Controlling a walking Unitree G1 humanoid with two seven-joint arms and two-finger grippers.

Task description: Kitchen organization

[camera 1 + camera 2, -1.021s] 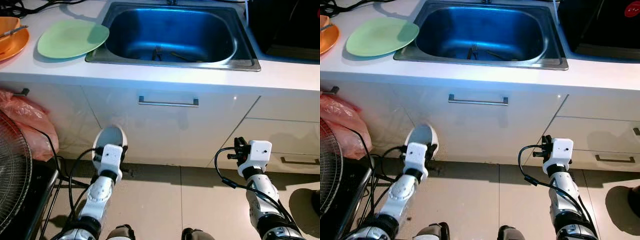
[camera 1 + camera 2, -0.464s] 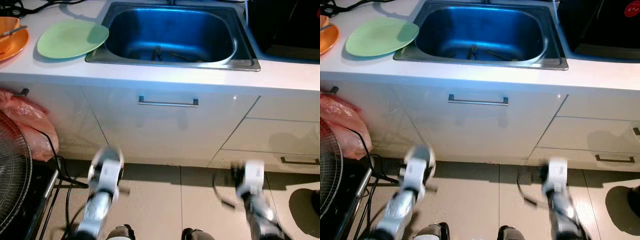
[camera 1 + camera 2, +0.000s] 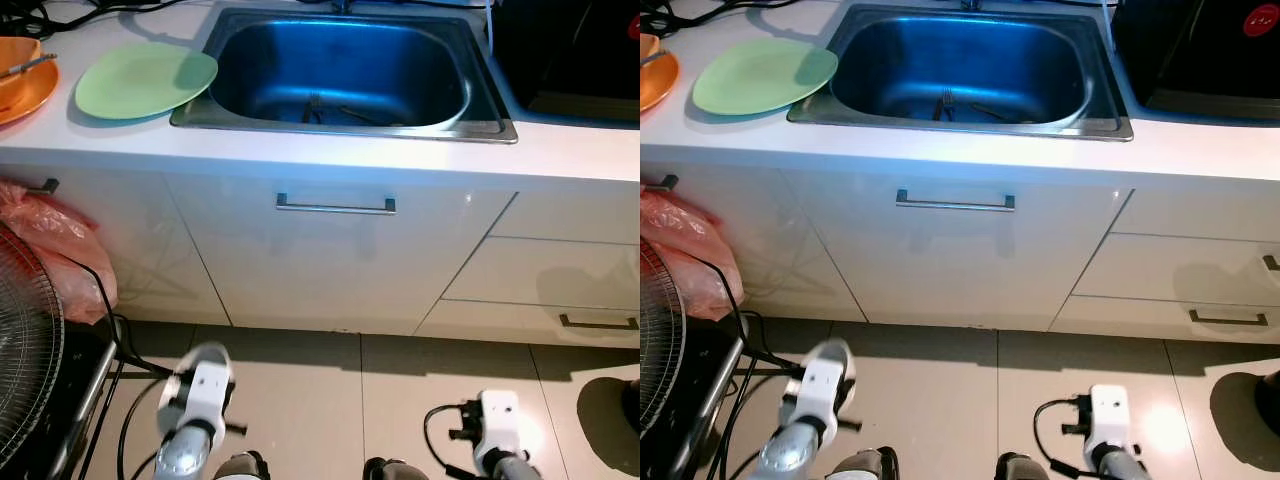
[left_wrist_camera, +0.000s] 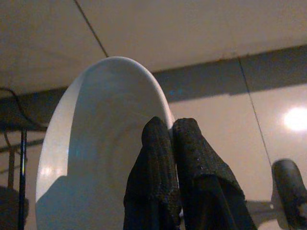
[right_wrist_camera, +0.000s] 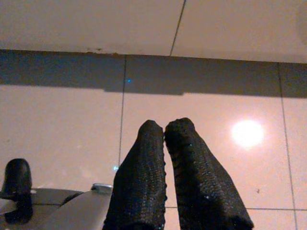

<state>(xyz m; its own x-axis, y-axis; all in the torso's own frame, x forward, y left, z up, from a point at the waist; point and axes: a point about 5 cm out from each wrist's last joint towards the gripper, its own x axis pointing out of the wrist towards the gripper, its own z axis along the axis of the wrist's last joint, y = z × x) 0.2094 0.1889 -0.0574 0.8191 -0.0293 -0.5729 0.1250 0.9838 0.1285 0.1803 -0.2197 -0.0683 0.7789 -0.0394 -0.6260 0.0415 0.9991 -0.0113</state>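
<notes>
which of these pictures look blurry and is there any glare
Left eye view: the left gripper is motion-smeared, while the sink and green plate stay sharp. Right wrist view: a bright glare spot on the floor tiles. Left wrist view: dim, with the white bowl in shade.

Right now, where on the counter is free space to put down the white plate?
Free: the front counter strip between sink and drawer handle. Crowded: left of the sink, the green plate overlaps the rim beside the orange bowl. The left gripper holds the white plate.
</notes>
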